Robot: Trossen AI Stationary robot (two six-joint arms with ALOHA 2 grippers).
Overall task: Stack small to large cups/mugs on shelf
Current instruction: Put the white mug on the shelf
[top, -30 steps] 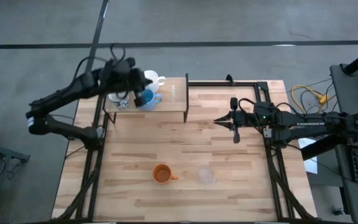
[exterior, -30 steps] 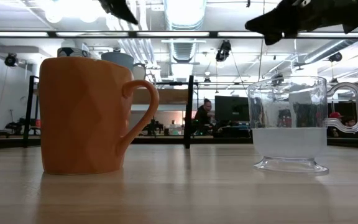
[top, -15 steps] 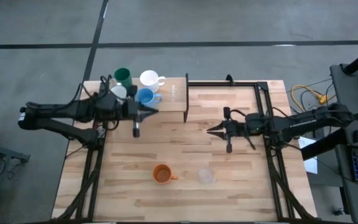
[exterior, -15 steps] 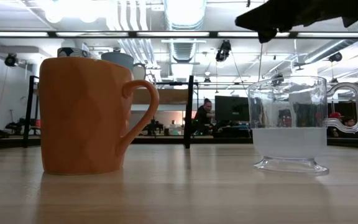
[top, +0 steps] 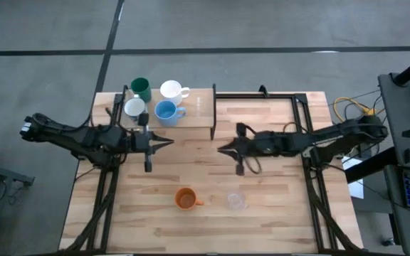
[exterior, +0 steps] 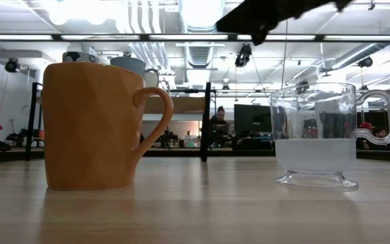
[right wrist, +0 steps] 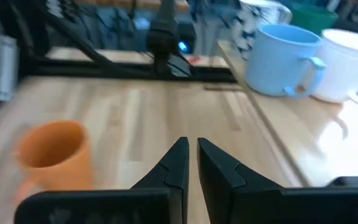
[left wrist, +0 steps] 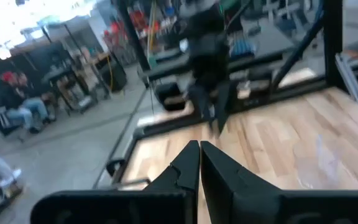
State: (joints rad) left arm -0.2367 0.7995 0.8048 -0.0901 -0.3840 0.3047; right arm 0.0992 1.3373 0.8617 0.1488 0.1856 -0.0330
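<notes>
Both tools are seen closed and empty above the bench (top: pixel 276 213): the left tool (top: pixel 169 141) beside the shelf (top: pixel 203 114), the right tool (top: pixel 221 150) mid-bench. Four cups are set on the shelf; the orange mug (top: pixel 185 199) and clear cup (top: pixel 236 201) are left on the bench.

You see two slim black jointed arms with thin black cables looped along them; each ends in two tapered, matte black fingers (left wrist: pixel 188 168) with pointed tips.
</notes>
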